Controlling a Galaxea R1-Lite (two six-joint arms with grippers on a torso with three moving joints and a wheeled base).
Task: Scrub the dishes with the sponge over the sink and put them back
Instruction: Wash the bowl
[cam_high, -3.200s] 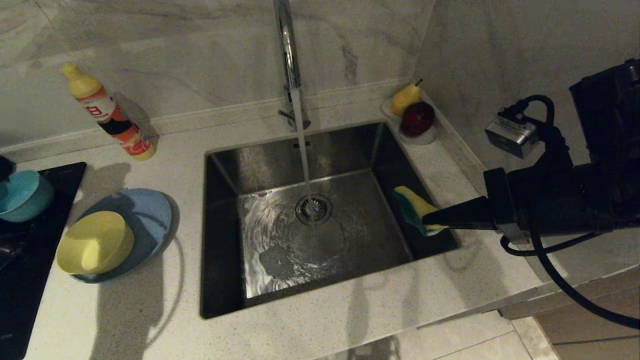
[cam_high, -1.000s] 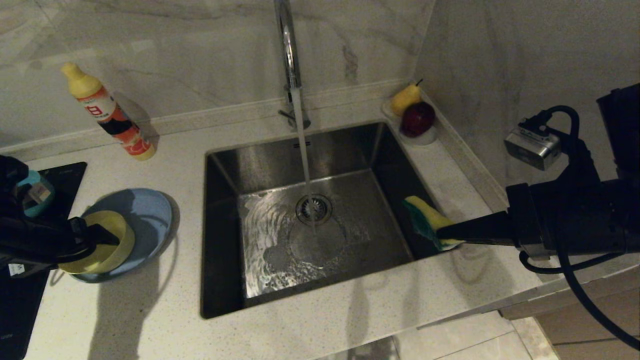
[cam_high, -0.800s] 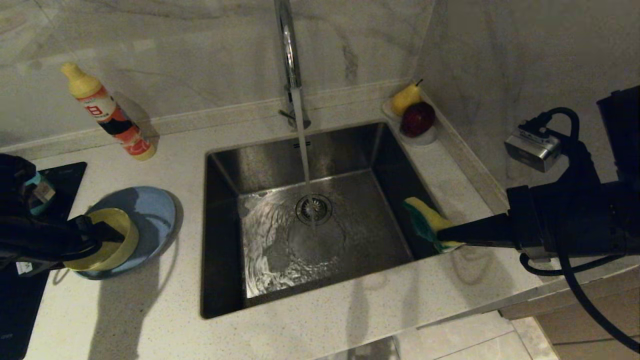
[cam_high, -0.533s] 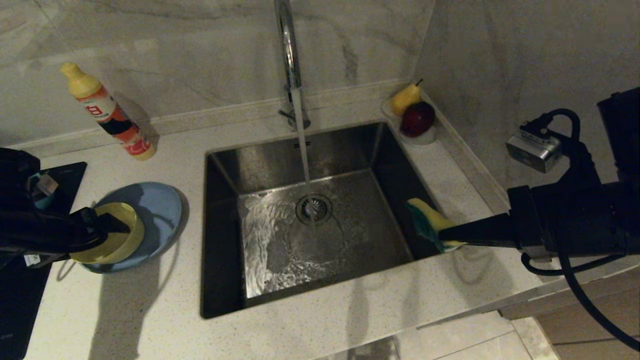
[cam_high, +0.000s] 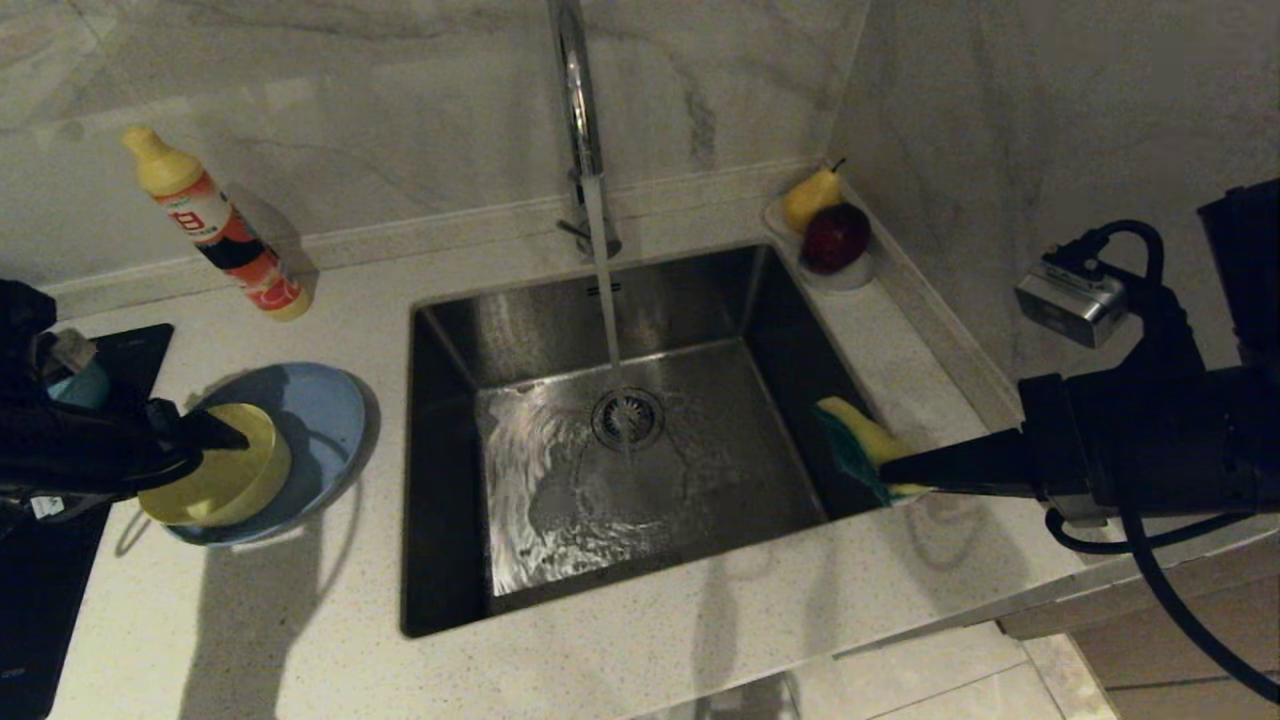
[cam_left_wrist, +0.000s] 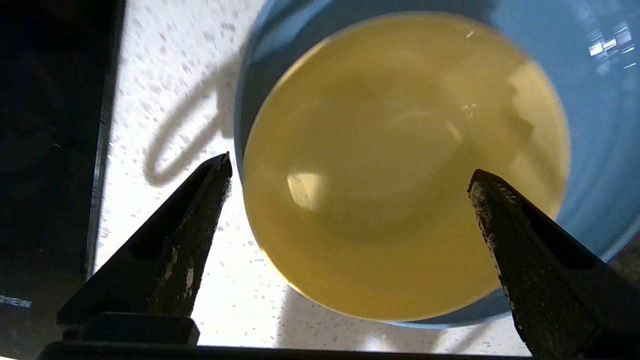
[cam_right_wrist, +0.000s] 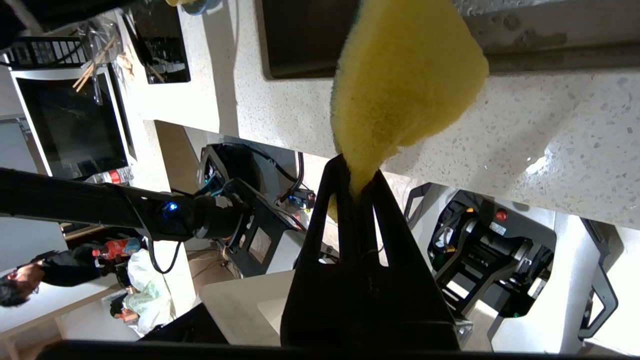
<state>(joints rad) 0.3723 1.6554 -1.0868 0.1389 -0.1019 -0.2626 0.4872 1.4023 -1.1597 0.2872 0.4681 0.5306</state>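
Since three seconds back, our left gripper (cam_high: 215, 440) has come in from the left edge over the yellow bowl (cam_high: 215, 478), which lies mouth up on the light-blue plate (cam_high: 320, 430) and shows its hollow to the left wrist camera; bowl and plate have also slid a little toward the sink (cam_high: 620, 440). That gripper's jaws stand at their widest, one finger (cam_left_wrist: 190, 220) on each side of the bowl's rim, and we cannot tell whether they touch it. Our right gripper (cam_high: 895, 470) has drawn slightly back toward the right, jaws pinched tight on the sponge (cam_high: 860, 445), held over the sink's right edge. The teal bowl (cam_high: 75, 385) sits behind our left arm on the black cooktop (cam_high: 40, 600). Water runs from the tap (cam_high: 575, 100) onto the drain. The bottle (cam_high: 215, 225) carries an orange label with white characters we cannot read. Between plate and sink lies a bare strip of counter (cam_high: 380, 660); the pear (cam_high: 810, 195) and apple (cam_high: 835, 238) stand in the back right corner, well apart from both arms.
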